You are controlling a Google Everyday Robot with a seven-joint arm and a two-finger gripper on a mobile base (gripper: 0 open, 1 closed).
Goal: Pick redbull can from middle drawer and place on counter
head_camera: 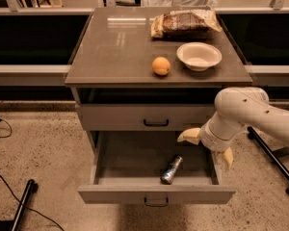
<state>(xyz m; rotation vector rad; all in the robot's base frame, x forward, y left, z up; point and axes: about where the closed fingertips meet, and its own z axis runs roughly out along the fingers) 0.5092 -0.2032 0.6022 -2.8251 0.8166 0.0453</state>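
The redbull can lies on its side in the open middle drawer, toward the front right. My gripper hangs over the drawer's right edge, right of and slightly above the can, apart from it. Its two pale fingers are spread wide and hold nothing. The counter is the glossy grey-brown top of the cabinet above.
An orange, a white bowl and a snack bag sit on the counter's right half. A shut drawer front sits above the open one. Dark stand legs cross the floor at the right; a cable and a pole lie at the left.
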